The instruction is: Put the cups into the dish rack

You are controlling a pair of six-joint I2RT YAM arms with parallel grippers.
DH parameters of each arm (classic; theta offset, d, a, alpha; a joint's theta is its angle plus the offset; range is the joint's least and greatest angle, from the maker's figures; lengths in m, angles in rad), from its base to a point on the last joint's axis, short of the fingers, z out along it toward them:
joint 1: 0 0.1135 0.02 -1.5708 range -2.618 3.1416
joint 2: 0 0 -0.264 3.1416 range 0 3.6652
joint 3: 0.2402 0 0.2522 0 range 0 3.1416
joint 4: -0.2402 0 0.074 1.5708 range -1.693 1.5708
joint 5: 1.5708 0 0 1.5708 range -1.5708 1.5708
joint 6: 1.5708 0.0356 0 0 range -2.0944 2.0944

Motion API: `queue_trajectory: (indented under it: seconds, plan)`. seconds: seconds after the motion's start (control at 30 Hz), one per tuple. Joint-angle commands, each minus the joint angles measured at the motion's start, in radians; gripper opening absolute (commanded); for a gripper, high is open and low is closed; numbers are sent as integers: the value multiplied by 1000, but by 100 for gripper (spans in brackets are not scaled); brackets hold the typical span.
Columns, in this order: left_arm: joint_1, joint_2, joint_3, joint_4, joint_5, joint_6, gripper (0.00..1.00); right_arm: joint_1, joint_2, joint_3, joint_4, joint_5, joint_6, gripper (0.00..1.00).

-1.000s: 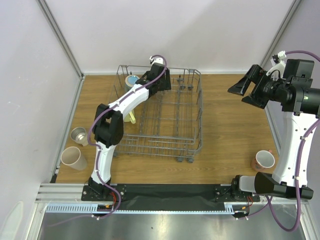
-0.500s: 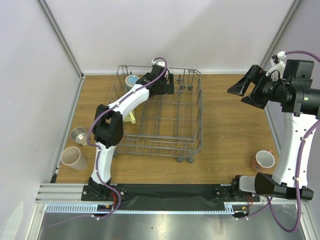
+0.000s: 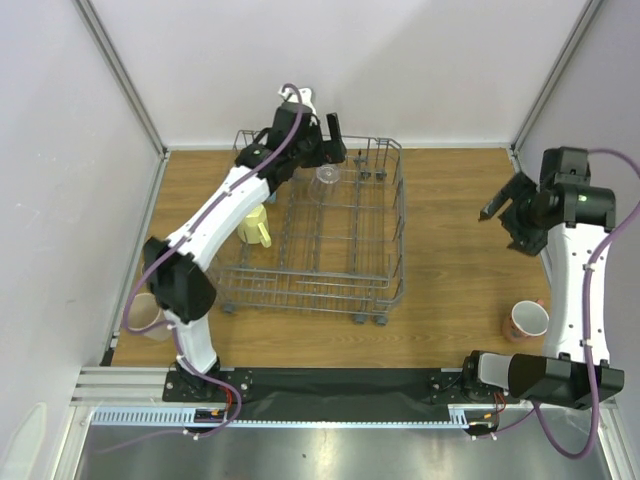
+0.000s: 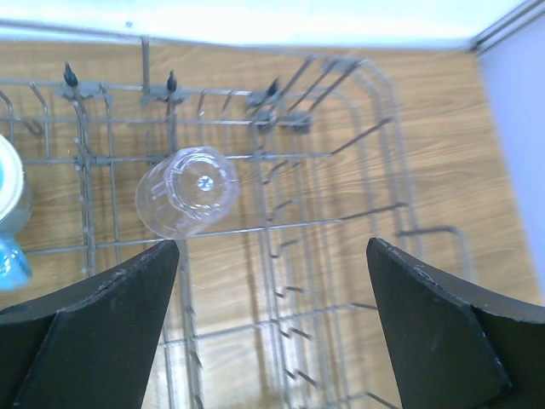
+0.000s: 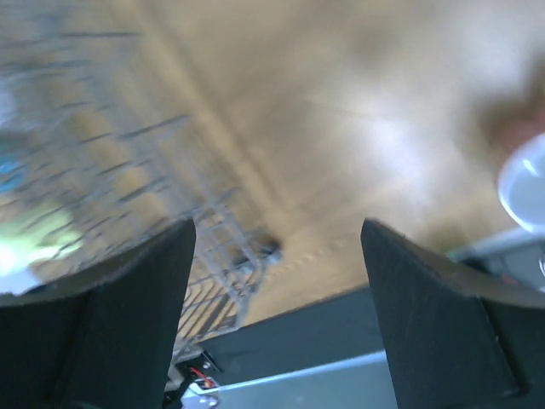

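Observation:
The grey wire dish rack [image 3: 385, 240] stands mid-table. A clear glass cup [image 3: 326, 181] sits upside down in its far row, also seen in the left wrist view [image 4: 189, 189]. A pale yellow cup [image 3: 256, 226] lies at the rack's left side. A blue cup [image 4: 7, 217] shows at the left edge of the left wrist view. My left gripper [image 3: 322, 138] [image 4: 272, 256] is open and empty, above the rack's far edge. My right gripper [image 3: 505, 222] [image 5: 277, 230] is open and empty, above the table right of the rack. A salmon pink mug [image 3: 526, 320] stands at the front right.
A beige cup [image 3: 138, 312] stands at the front left, partly hidden behind my left arm. Grey walls close in the table on the left, back and right. The right wrist view is blurred; it shows the rack's corner wheel [image 5: 268, 250] and the table's front edge.
My left gripper has lifted up and back from the rack, and the clear glass now stands free in it. My right arm has swung lower and turned downward.

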Motion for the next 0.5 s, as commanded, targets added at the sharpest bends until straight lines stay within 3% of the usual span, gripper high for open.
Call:
queue_trajectory:
  seconds: [0.0, 0.17, 0.47]
  plan:
    - [-7, -110, -30, -7, 22, -31, 98, -29, -50, -106, -181, 214, 108, 84]
    - [-7, -204, -93, -5, 75, -68, 98, -38, -55, -180, -183, 309, 147, 83]
    - [-5, -328, -161, -56, 121, -70, 100, -44, -81, -336, -111, 334, 107, 86]
